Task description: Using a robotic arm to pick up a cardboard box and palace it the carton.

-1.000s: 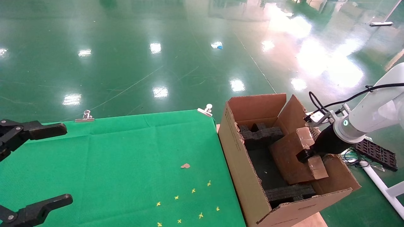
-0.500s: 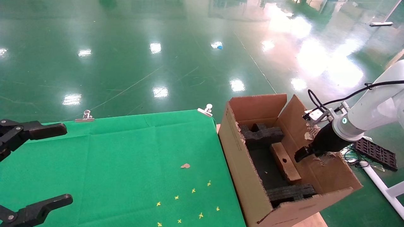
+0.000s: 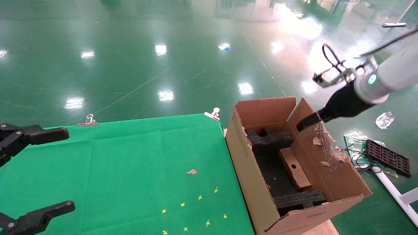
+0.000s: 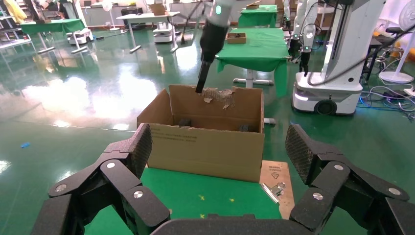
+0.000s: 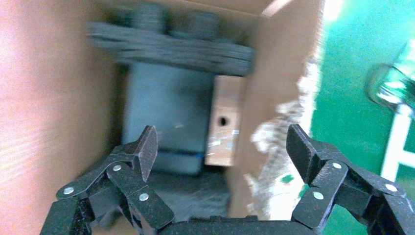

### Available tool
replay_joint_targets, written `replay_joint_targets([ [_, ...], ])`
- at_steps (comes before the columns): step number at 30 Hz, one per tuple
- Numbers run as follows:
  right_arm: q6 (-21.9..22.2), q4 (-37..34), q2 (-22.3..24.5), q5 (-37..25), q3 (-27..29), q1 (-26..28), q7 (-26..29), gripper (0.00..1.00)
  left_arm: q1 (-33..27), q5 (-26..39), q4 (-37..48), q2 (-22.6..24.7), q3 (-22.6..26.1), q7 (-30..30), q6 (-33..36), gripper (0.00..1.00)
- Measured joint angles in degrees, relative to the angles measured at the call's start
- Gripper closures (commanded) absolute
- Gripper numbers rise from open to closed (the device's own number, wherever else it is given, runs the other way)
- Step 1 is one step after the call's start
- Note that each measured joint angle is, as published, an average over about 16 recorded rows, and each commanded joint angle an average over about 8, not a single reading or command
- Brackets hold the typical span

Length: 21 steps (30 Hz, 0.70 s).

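Note:
The carton stands open on the right end of the table, with ragged flaps and black foam blocks inside. The cardboard box lies in it between the foam blocks, its round hole facing up. It also shows in the right wrist view. The robotic arm is raised above the carton's far right flap. My right gripper is open and empty. My left gripper is open and empty over the table's left edge, facing the carton.
A green cloth covers the table, held by metal clips. A black tray and cables lie on the floor right of the carton. A torn flap edge sticks up below my right gripper.
My right gripper let go of the cardboard box, which dropped into the carton. The right arm then rose up and out of the carton. The left arm has not moved.

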Motion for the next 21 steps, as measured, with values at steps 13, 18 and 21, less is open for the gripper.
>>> replay_joint_targets([
  [13, -2.8, 1.4, 1.6, 5.2, 4.5, 6.1, -4.4, 0.00, 0.0, 0.0, 0.0, 0.0, 0.0, 0.0, 0.0, 0.00],
  [18, -3.0, 4.0, 2.5, 7.0, 8.0, 3.9, -5.8, 0.00, 0.0, 0.0, 0.0, 0.0, 0.0, 0.0, 0.0, 0.00],
  [21, -3.2, 6.5, 3.1, 8.0, 10.8, 1.5, -6.9, 0.00, 0.0, 0.0, 0.0, 0.0, 0.0, 0.0, 0.0, 0.00],
])
